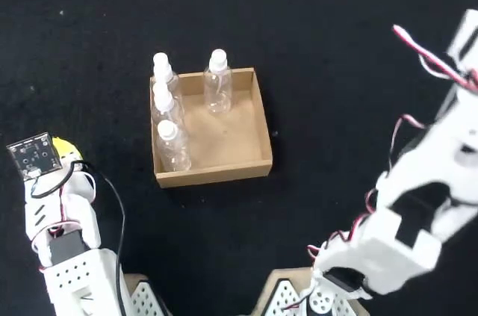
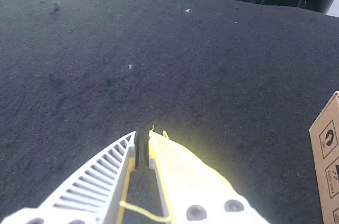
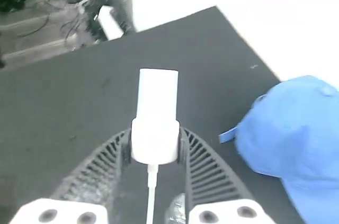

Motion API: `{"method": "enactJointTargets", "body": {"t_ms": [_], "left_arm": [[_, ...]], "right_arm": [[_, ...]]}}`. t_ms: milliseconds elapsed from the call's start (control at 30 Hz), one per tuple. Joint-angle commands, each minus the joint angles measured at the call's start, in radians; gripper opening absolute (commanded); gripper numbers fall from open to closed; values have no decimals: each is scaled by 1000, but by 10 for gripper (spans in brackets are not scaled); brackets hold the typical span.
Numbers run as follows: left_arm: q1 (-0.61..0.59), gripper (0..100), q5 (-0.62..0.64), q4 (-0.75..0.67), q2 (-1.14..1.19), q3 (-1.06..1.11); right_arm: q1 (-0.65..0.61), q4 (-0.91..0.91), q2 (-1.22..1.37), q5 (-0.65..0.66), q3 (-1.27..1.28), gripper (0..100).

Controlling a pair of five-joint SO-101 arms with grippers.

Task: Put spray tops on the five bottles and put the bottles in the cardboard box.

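Note:
The cardboard box [image 1: 254, 163] sits mid-table. Several clear bottles with white tops stand upright in it: a row along its left wall [image 1: 173, 146] and one at the back [image 1: 217, 84]. My left gripper [image 2: 142, 138] is shut with nothing in it, low over bare black cloth to the left of the box, and shows in the high view by its yellow finger [image 1: 69, 154]. My right gripper [image 3: 153, 147] is shut on a white spray top [image 3: 156, 121] whose thin dip tube [image 3: 152, 192] hangs between the fingers. The right arm [image 1: 418, 204] is raised high at the table's right side.
The table [image 1: 336, 69] is covered in black cloth. A corner of the box [image 2: 328, 150] shows in the left wrist view. A blue cap-like object [image 3: 296, 139] lies at the table's edge in the right wrist view. Red and white cables [image 1: 422, 51] run along the right arm.

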Motion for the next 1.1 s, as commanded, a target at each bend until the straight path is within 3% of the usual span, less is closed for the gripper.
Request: {"method": "enactJointTargets", "body": {"t_ms": [0,300,400,633,800,933,1067], "left_arm": [[12,30,6,3,0,22],[12,30,6,3,0,22],[12,30,6,3,0,22],[12,30,6,31,-9,22],[12,30,6,31,-9,22],[12,30,6,31,-9,22],[12,30,6,31,-9,22]], "right_arm": [[77,32,-171,20,61,10],[158,-21,-541,129,555,10],[160,-255,-664,129,791,10],[242,-990,-828,35,1445,10],[242,-1197,-875,25,1626,10],[242,-1379,-875,-106,1690,10],[207,-1517,-875,-138,1790,10]]}}
